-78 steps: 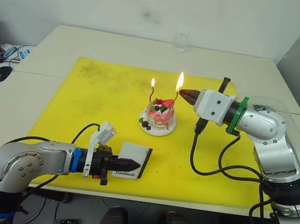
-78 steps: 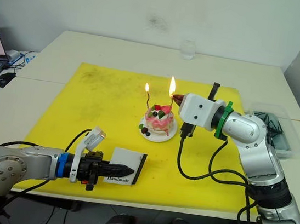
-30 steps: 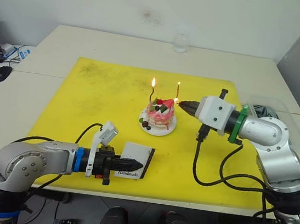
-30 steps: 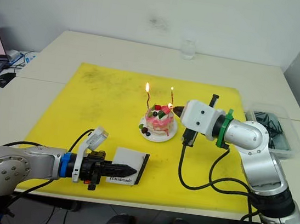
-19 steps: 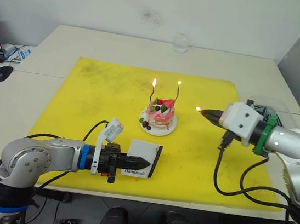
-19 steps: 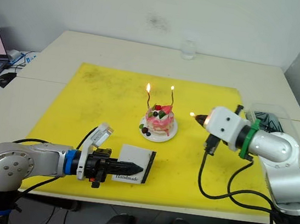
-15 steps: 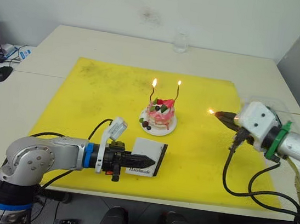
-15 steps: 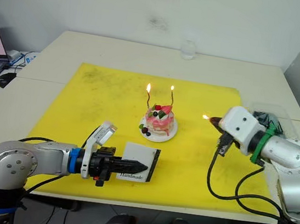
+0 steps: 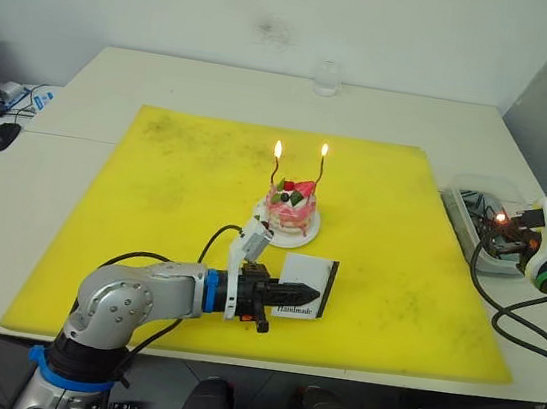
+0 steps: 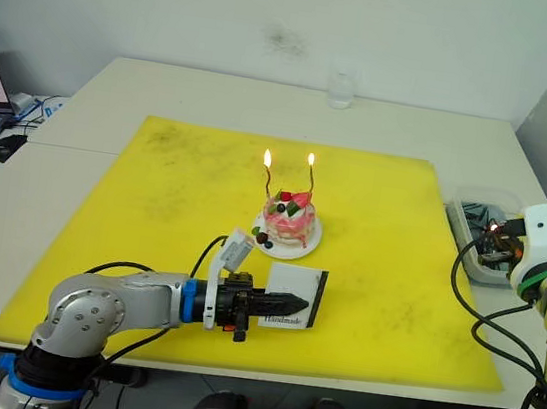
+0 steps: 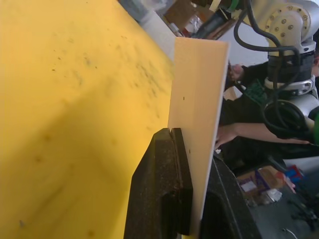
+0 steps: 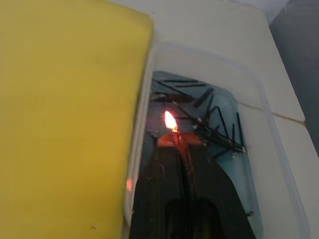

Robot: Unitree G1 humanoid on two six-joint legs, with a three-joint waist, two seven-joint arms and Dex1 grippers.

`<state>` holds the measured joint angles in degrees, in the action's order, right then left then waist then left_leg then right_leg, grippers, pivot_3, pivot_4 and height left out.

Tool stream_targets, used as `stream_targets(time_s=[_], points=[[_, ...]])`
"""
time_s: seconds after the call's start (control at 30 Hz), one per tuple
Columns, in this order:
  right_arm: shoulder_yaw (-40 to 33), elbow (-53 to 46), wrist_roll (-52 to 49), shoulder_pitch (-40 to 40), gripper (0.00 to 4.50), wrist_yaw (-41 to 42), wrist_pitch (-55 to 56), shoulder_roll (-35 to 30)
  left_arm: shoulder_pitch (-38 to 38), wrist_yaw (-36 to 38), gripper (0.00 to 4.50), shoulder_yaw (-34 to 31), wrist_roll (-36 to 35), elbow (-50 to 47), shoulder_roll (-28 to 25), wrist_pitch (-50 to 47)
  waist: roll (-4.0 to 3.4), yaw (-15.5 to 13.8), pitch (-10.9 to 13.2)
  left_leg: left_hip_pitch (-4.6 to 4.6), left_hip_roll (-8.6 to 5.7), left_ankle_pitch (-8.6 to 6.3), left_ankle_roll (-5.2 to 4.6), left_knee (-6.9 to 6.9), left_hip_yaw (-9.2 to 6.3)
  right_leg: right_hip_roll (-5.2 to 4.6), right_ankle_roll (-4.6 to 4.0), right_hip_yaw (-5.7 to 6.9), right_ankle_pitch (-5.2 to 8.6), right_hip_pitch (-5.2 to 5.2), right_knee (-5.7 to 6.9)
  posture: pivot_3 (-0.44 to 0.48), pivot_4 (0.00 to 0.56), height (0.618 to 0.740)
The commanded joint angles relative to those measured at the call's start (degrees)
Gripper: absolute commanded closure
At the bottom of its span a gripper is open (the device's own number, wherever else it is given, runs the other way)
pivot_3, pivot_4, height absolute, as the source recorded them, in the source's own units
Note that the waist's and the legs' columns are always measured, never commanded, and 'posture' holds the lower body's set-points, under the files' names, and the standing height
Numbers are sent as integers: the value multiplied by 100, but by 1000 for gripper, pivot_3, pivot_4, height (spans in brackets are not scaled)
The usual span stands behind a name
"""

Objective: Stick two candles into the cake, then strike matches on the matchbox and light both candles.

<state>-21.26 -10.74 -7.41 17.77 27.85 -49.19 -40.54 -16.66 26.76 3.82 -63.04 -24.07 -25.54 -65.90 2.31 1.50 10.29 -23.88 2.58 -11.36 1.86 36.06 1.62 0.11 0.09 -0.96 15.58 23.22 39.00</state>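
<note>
Since half a second ago the right gripper [image 12: 182,147] has swung away from the middle of the yellow mat [image 9: 186,183] to the right edge of the head view, where it now hangs over a clear plastic tray [image 9: 468,200] just off the mat's right border. Its fingers are clenched on one burning match [image 12: 174,133], the flame showing just above the fingertips in the right wrist view. The left gripper [image 9: 304,293] has pushed further toward the centre of the frame, and the matchbox [image 9: 304,283] it grasps now stands on edge just below the cake [image 9: 289,207], apart from the plate [image 9: 307,231]. In the left wrist view the box's pale face [image 11: 197,109] is pinched between the black fingers [image 11: 164,184].

Counted: two candles [image 9: 277,170], both upright in the cake at centre frame and both lit. One cake on one white plate. One matchbox. One lit match in the right claw, with a scatter of dark spent sticks [image 12: 219,124] lying in the tray, too tangled to count. One clear glass [image 9: 324,77] stands on the table [image 9: 169,80] at upper centre.
</note>
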Motion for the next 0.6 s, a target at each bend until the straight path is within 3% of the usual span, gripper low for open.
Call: stream_targets(time_s=[0.03,0.23,0.27,0.37,0.6], points=[[-115,330,111,172,4469,-355,293,-24,-136,-134,4500,62,184,-38,169,146,-1,1,0,0,0,0,0,0,1,5,0,-1,0,0,0,0,150,740],[-20,1403,223,494,4469,-805,1088,155,-246,-282,4500,39,321,-5,371,102,-3,14,-2,2,0,0,0,2,3,23,3,-6,-2,0,1,0,150,740],[-3,1597,222,558,4282,-840,1211,181,-267,-310,4500,36,321,-10,401,84,-3,13,-2,2,-1,0,0,2,4,25,3,-7,-2,0,1,0,150,740],[1,1976,189,695,3556,-918,1530,228,-323,-391,4500,26,332,-25,463,56,-7,12,-4,1,-2,0,0,1,5,28,3,-5,-2,0,1,0,150,740],[-158,1709,-21,571,1031,-946,1765,245,-353,-603,4500,-49,356,-50,521,23,-13,11,-7,1,0,0,0,0,4,29,4,-7,-2,0,0,0,150,740]])
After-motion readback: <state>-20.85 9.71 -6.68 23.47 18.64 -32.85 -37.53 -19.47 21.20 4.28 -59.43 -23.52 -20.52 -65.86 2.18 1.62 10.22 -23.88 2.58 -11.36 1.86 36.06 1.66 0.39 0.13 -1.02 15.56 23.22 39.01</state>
